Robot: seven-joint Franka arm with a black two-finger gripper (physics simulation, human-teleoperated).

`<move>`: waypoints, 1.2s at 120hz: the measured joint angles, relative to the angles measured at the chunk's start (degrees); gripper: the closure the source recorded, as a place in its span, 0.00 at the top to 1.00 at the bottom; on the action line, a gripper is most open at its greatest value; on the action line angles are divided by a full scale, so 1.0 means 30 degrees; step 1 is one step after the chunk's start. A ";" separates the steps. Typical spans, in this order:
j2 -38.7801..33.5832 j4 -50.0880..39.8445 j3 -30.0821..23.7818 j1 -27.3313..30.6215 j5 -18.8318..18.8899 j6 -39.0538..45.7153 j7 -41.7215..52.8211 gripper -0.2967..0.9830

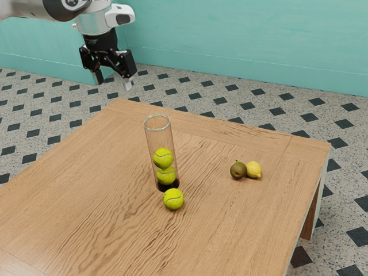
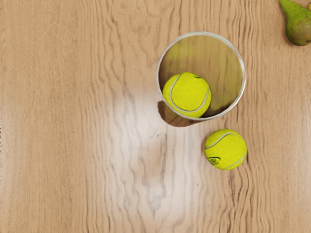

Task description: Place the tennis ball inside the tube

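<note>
Loose ball (image 1: 173,199) sits on the table (image 1: 86,201), just beside the upright tube (image 1: 158,136). From the gripper (image 1: 113,80), hanging high with fingers spread and empty, it lies below, toward the exterior view's right and nearer its camera.

The wooden table (image 1: 86,195) carries 1 upright tube (image 1: 159,137), 1 tennis ball (image 1: 173,199) beside it, 1 pear (image 1: 238,170) and 1 lemon (image 1: 253,169).

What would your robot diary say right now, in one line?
hand: open, empty | loose ball: on table, beside tube | tube: upright, two balls inside
</note>
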 joint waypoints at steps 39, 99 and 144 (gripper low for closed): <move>-0.1917 -0.3414 -0.0428 0.0602 -0.0432 0.0715 -0.0177 0.77; -0.5949 -1.4954 -0.2197 0.0123 -0.1379 0.8676 -0.0830 0.77; -0.2672 -1.7290 -0.3923 0.0515 -0.2133 1.6147 -0.0677 0.77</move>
